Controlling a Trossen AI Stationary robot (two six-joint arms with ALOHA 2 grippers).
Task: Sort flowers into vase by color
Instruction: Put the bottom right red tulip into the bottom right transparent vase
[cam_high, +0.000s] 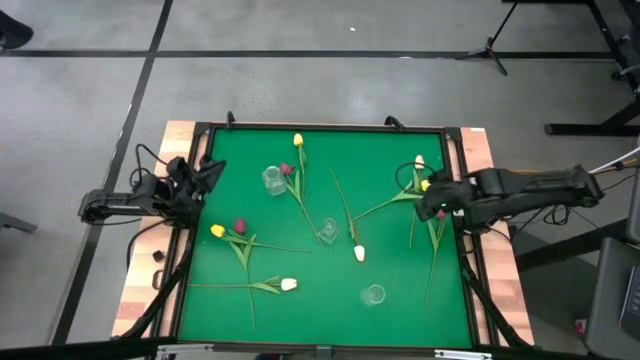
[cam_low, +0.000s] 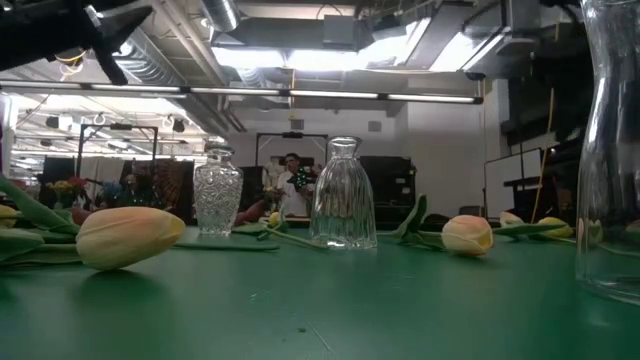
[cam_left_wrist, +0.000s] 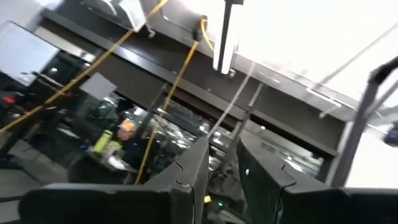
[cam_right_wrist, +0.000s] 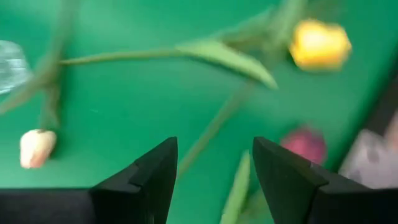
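Observation:
Tulips lie flat and scattered on the green table (cam_high: 330, 320): yellow heads (cam_high: 298, 140) (cam_high: 217, 231) (cam_high: 425, 185), red ones (cam_high: 286, 170) (cam_high: 240, 227), cream ones (cam_high: 289, 285) (cam_high: 359, 254) (cam_high: 419, 162). Three clear glass vases (cam_high: 272, 180) (cam_high: 328, 232) (cam_high: 374, 295) stand upright. My right gripper (cam_high: 432, 207) hangs open above the right-hand tulips, pointing down; under it show a yellow head (cam_right_wrist: 320, 45), a red head (cam_right_wrist: 305, 144) and green stems (cam_right_wrist: 211, 127). My left gripper (cam_high: 207, 175) is open at the table's left edge, tipped up at the ceiling (cam_left_wrist: 224, 180).
A raised dark frame (cam_high: 320, 127) rims the table, with wooden boards (cam_high: 140, 290) outside it. In the low view a cream head (cam_low: 130, 237) lies near the front and a tall vase (cam_low: 610, 150) stands close at the right. Bare green surface lies in the near middle.

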